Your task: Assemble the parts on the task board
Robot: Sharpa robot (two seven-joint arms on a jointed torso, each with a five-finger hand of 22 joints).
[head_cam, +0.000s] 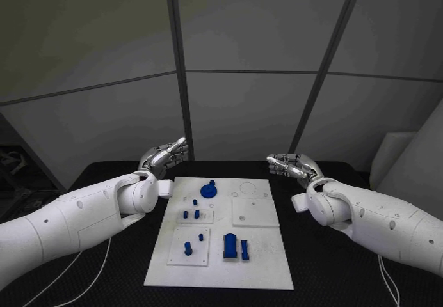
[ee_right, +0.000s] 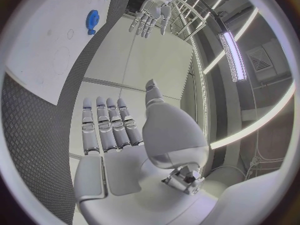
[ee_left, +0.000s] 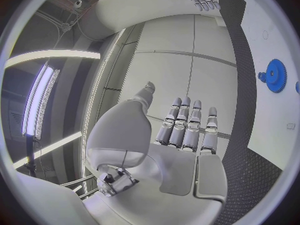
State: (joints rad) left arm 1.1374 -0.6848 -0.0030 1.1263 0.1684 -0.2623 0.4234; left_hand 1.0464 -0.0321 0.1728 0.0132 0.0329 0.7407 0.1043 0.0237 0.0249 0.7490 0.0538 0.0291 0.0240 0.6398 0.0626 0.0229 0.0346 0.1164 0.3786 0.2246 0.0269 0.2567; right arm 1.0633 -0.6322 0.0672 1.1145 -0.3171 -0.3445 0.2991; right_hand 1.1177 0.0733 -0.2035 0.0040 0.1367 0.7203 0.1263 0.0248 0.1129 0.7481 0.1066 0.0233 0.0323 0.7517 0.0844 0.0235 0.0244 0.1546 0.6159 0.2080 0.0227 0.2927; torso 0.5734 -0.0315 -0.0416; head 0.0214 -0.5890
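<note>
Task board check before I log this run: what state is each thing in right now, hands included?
Left hand: raised beside the board's far left corner, fingers straight, holding nothing.
Right hand: raised beside the far right corner, holding nothing.
Task board: flat on the table, untouched.
Blue gear: lying on the board's far end.
Blue blocks: on the board's near half, side by side.

Both white arms reach forward from the picture's lower corners, bent at the elbow, wrists turned inward so the palms face each other. The left hand (head_cam: pixel 164 157) is raised with its fingers (ee_left: pixel 187 127) straight, side by side and apart from the thumb, holding nothing. The right hand (head_cam: pixel 294 165) mirrors it, its fingers (ee_right: pixel 106 127) extended and empty, well apart from the left.
</note>
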